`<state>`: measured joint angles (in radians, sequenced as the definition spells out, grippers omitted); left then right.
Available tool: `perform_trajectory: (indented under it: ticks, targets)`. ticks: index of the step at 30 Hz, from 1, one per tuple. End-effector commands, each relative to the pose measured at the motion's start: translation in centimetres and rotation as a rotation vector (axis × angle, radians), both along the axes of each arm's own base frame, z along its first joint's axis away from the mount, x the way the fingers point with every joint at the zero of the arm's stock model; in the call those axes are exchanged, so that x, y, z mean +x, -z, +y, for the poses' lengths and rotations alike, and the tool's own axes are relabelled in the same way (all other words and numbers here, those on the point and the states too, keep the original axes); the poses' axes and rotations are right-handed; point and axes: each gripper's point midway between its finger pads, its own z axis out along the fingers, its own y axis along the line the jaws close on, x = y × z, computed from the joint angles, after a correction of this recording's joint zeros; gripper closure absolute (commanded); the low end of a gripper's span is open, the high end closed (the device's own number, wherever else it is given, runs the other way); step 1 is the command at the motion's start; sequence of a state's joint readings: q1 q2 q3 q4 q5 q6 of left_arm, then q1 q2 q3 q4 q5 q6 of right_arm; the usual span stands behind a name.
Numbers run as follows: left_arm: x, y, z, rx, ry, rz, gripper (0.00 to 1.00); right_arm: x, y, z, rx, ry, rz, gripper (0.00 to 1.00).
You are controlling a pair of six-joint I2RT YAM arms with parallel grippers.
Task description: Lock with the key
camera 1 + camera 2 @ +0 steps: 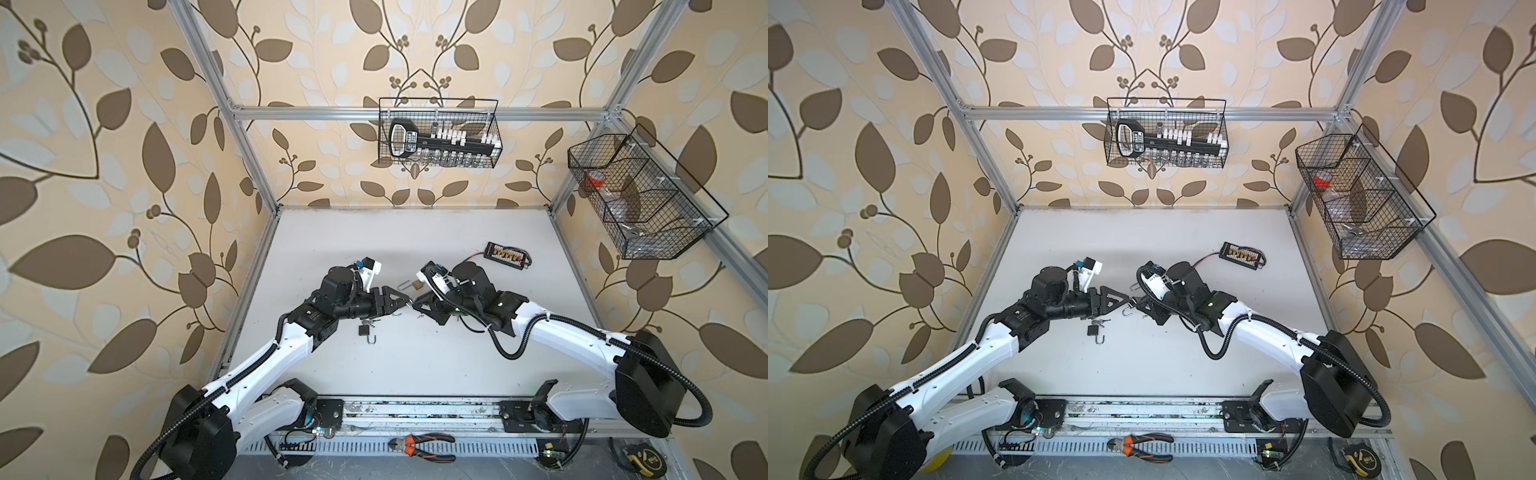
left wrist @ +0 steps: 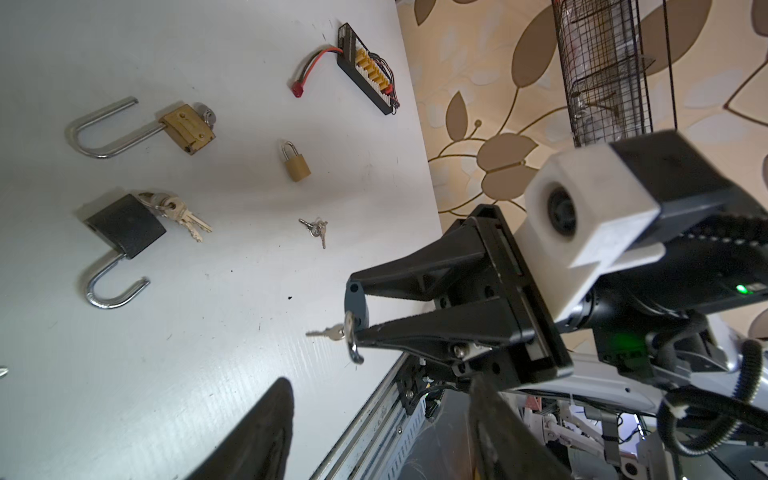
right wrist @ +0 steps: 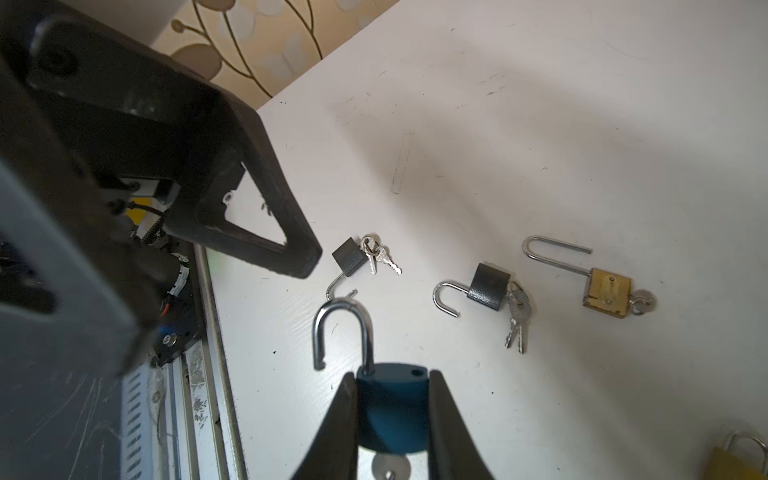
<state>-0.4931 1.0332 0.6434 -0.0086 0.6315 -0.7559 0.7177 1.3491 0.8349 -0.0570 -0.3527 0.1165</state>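
Right wrist view showed the right end effector (image 3: 392, 409) clamping the blue padlock (image 3: 392, 399), its open shackle (image 3: 338, 328) pointing lengthwise toward the empty, partly spread left end effector (image 2: 378, 378) just beside it.

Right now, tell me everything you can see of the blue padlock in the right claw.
The blue padlock has a dark blue, matte-looking body and a steel shackle, swung open: one leg seated, the free end out of its hole. The right claw pinches the body's two sides, holding it seemingly clear of the white table, shackle pointing away from the wrist. Something silvery shows at its base, unclear.
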Motion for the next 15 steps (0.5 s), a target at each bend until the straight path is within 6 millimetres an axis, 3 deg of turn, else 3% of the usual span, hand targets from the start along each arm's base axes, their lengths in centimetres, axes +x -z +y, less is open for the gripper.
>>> perform_trajectory:
  ticks: [1,15]
  targets:
    - [1.14,-2.78,-0.73,-0.035,-0.003,-0.110,0.39,-0.92,-0.85,0.24,0.046,-0.030,0.005,1.00]
    - [1.18,-2.32,-1.66,-0.019,0.022,-0.099,0.63,-0.97,-1.45,0.54,0.068,-0.038,0.007,1.00]
